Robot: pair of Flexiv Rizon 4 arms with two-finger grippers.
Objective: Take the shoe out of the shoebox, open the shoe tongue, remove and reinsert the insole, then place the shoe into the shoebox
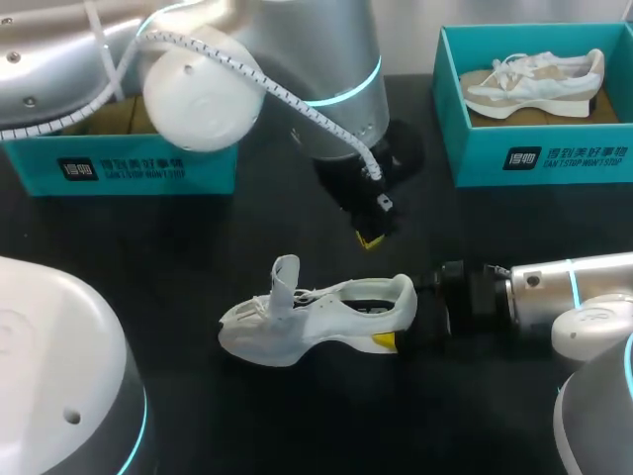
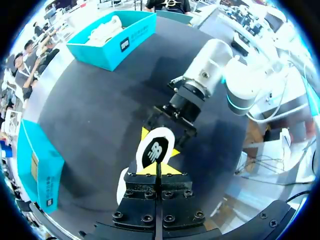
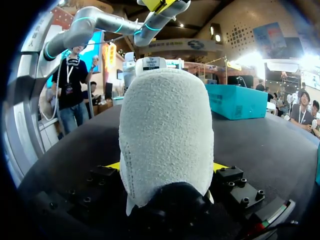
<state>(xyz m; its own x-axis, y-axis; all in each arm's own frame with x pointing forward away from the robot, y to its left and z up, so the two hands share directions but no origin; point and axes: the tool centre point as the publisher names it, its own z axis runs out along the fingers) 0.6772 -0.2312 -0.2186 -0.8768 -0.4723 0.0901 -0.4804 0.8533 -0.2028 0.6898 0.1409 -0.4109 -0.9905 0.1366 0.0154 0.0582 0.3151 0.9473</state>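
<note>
Shoe (image 1: 316, 317), white, sits on its sole mid-table, out of both boxes, toe twd the left arm's side, heel twd the right. Tongue (image 1: 285, 282) stands up, laces loose. From above, the black insole (image 2: 156, 150) shows in the heel.

Right gripper (image 1: 396, 332) pinches the heel, one yellow tip each side, w/ its arm lying low along the table behind it. Left gripper (image 1: 371, 237) hangs well above & beyond the heel end, not touching the shoe, fingers pressed together w/ nothing betw. them.

Room: bare black table (image 1: 198, 247) off the toe and along the near side of the shoe. The strip betw. the shoe and the far edge is open too, except where the left arm comes down over it. Heel side is taken up by the right arm. Bulky arm housings crowd both near corners.

Around: left box (image 1: 119, 163), teal, at the far edge, partly hidden by the left arm. Right box (image 1: 534, 148), teal, at the far right corner, holds a second shoe (image 1: 534, 84). Both boxes are well apart from the shoe on the table.

Count: 2 boxes, 2 shoes (1 on table, 1 boxed), 2 arms.
</note>
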